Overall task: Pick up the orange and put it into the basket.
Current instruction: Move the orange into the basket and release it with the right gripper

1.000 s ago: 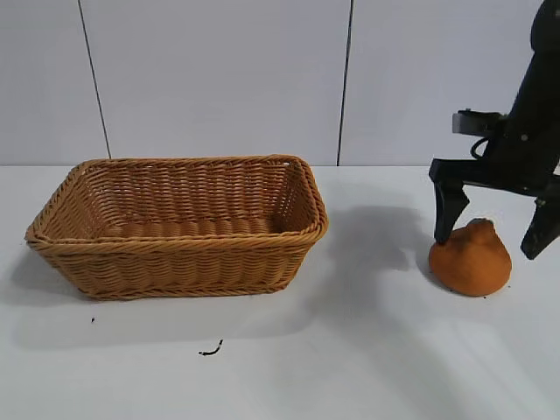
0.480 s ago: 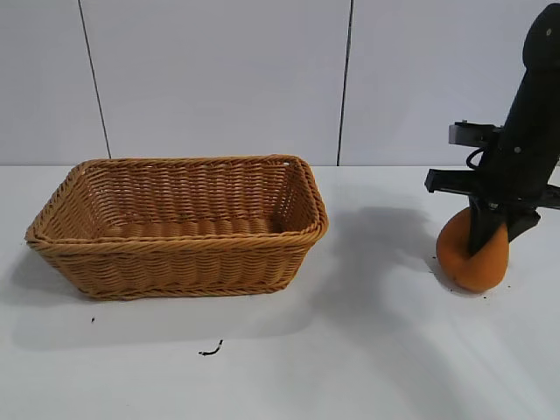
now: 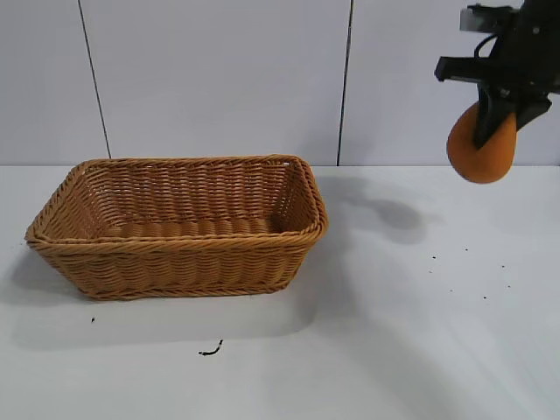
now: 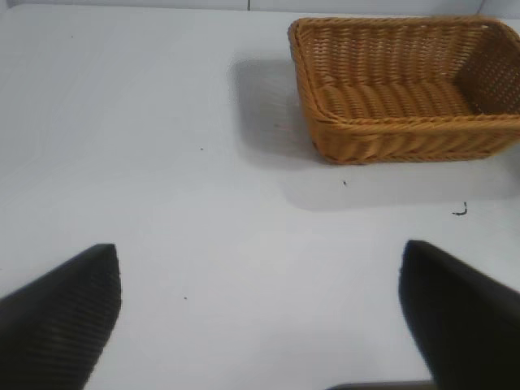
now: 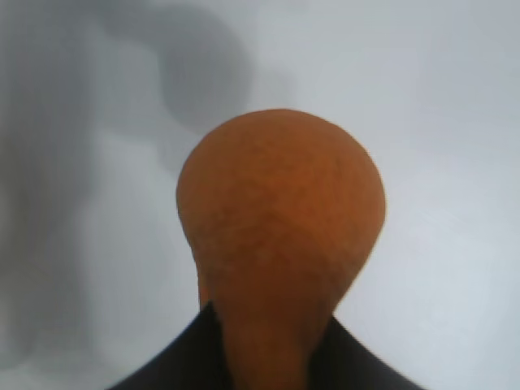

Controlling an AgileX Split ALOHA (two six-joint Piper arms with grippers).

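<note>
The right gripper (image 3: 493, 118) has its jaws clamped on the orange (image 3: 481, 153), high above the table's (image 3: 394, 350) right side; its long axis hangs vertical, bulb down. The basket (image 3: 179, 254) sits left. The left gripper's (image 4: 260, 325) jaws are spread.

A white bench (image 3: 420, 350) fills the lower half of the exterior view, meeting a pale panelled wall behind. On it, at centre left of the frame, rests the basket (image 3: 179, 262), a rectangular tan wicker one with flaring sides and a braided rim, casting a soft shadow to its left. A small dark curled scrap (image 3: 210, 351) lies on the bench just in front of the basket, and a few dark specks (image 3: 461, 250) dot the right side.
</note>
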